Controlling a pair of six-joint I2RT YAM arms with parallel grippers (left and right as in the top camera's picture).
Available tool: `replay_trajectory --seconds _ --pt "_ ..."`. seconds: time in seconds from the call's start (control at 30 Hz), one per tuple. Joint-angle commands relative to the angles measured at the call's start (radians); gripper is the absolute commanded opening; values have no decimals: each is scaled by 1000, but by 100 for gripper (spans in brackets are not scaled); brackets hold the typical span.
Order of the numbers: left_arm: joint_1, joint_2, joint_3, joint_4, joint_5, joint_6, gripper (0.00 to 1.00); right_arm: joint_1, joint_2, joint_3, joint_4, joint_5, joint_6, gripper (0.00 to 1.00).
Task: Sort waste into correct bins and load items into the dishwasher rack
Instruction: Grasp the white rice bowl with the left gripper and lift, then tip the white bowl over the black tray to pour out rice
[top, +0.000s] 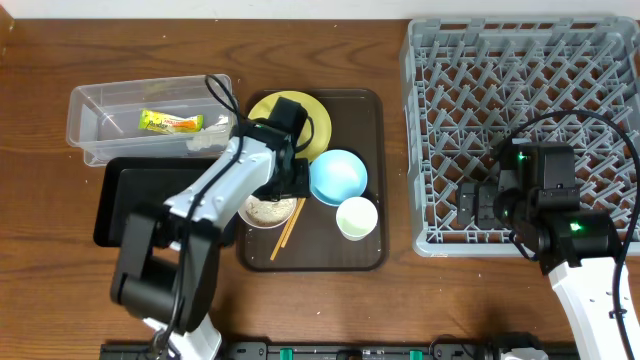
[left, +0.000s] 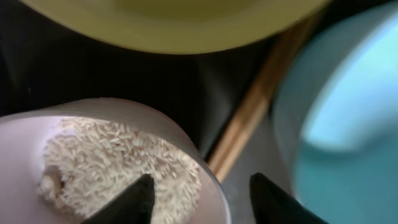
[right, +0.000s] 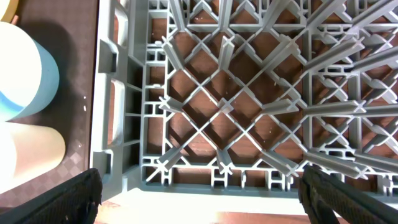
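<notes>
**Left claw astride the rice bowl's rim**

My left claw (left: 202, 200) stands open over the white bowl (left: 93, 124). One dark, pointed finger (left: 140, 199) hangs above the rice inside and the other sits outside the smooth, rounded rim. Whether either one touches the bowl I cannot tell. The rice scraps (left: 124, 155) lie in a grainy, off-white heap on the bowl's floor. Just beside the bowl runs a straight, pale brown wooden chopstick (left: 255, 106), and past it is the glossy curved wall of the light blue bowl (left: 336, 124). The yellow plate (left: 174, 25) shows as a smooth, blurred edge across the top.

From overhead, all of these sit on the dark brown serving tray (top: 330, 250), with the small round white cup (top: 357, 217) near the blue bowl. The printed wrapper (top: 170, 123) lies inside the clear plastic tub (top: 90, 105). The shallow black tray (top: 110, 215) lies just beside the tub.

My right claw (right: 205, 202) is spread wide and holds nothing. It hangs above the grey rack (right: 249, 112), at the edge nearest the serving tray. The rack is a hard plastic lattice of diagonal ribs and upright pegs, and the wooden table (top: 200, 40) shows through its gaps.
</notes>
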Motion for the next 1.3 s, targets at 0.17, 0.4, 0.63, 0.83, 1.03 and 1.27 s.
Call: replay_trajectory --seconds 0.17,0.4,0.63,0.83,1.03,1.27 --pt "-1 39 -8 -2 -8 3 24 -16 -5 20 -6 3 9 99" --pt "-1 32 13 -29 -3 3 6 -16 -5 20 -10 3 9 99" --pt "0 -85 33 -60 0 3 6 -16 -5 20 -9 3 9 99" --pt "21 -261 33 -81 0 14 6 -16 -5 20 -9 3 8 99" --pt "139 -350 33 -139 22 32 6 -16 -5 20 -10 3 8 99" --pt "412 -345 8 -148 346 218 6 -16 -5 20 -16 3 9 99"
